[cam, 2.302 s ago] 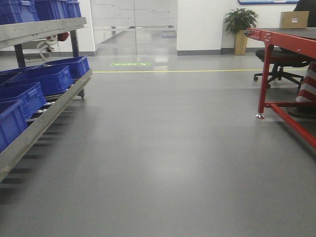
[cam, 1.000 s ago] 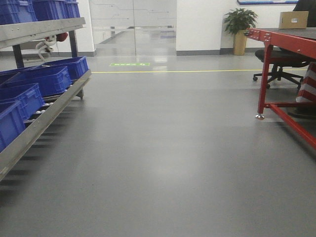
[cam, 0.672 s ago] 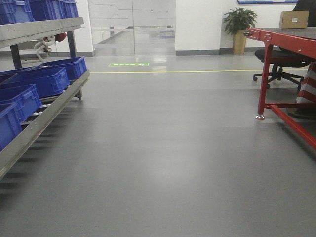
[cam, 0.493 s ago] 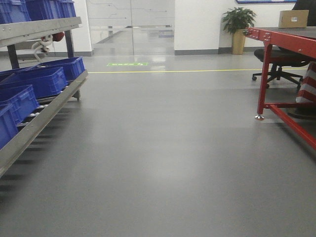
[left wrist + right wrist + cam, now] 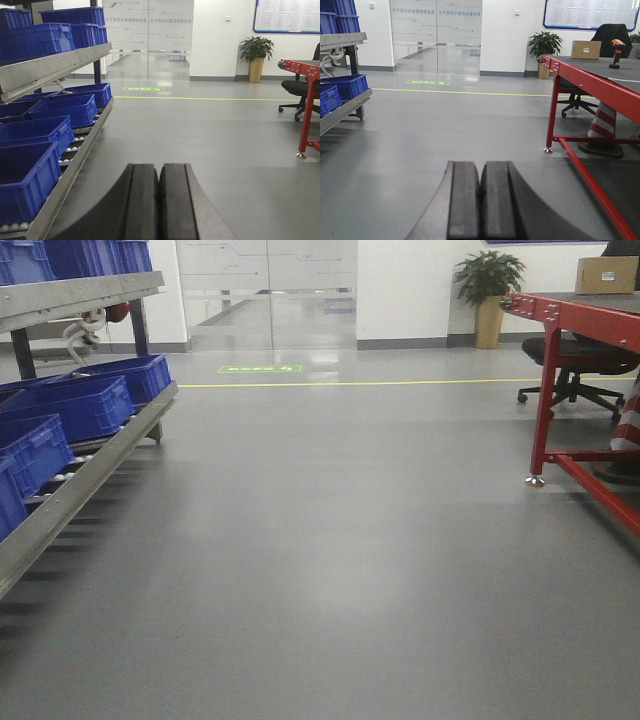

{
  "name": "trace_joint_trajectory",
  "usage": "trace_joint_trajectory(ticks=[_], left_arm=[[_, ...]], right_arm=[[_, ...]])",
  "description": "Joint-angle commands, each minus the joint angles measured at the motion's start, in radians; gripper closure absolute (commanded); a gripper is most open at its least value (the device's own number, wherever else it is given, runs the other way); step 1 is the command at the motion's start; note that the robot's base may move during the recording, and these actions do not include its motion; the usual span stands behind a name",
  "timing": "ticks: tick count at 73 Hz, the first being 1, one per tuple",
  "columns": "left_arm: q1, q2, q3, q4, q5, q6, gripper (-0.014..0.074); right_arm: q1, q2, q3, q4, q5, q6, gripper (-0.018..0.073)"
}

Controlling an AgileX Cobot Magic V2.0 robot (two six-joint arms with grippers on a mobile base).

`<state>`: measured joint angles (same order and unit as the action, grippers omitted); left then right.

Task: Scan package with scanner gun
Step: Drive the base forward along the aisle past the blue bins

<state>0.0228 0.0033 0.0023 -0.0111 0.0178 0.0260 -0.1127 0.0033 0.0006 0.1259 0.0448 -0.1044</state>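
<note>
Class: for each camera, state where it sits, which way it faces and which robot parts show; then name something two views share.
Front view: low, facing along the floor between blue crates and red table; no robot part shows.
Left wrist: behind the shut left gripper, facing the blue crates.
Right wrist: behind the shut right gripper, facing the red table with package and scanner gun.
Shared: the potted plant appears in all three.

Blue plastic crates (image 5: 60, 107) sit in rows on a sloping grey metal roller rack (image 5: 80, 485) at the left; a thin yellow floor line (image 5: 350, 383) crosses the smooth grey floor (image 5: 330, 540) before frosted glass doors (image 5: 265, 290); a leafy potted plant (image 5: 488, 295) stands by the white wall; a black swivel office chair (image 5: 570, 355) and a red-and-white striped cone (image 5: 604, 127) sit under the red steel-framed tabletop (image 5: 600, 87).
</note>
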Motion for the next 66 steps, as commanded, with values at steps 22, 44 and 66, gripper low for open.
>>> trace_joint_trajectory(ticks=[22,44,66], left_arm=[[0.002,-0.003,-0.002,-0.005,-0.018,0.001,0.0708],[0.002,-0.003,-0.002,-0.005,-0.018,0.001,0.0708],[0.002,-0.003,-0.002,-0.005,-0.018,0.001,0.0708]], right_arm=[[-0.004,-0.003,-0.001,0.001,-0.016,-0.003,0.0713],[-0.004,-0.003,-0.001,0.001,-0.016,-0.003,0.0713],[-0.004,-0.003,-0.001,0.001,-0.016,-0.003,0.0713]])
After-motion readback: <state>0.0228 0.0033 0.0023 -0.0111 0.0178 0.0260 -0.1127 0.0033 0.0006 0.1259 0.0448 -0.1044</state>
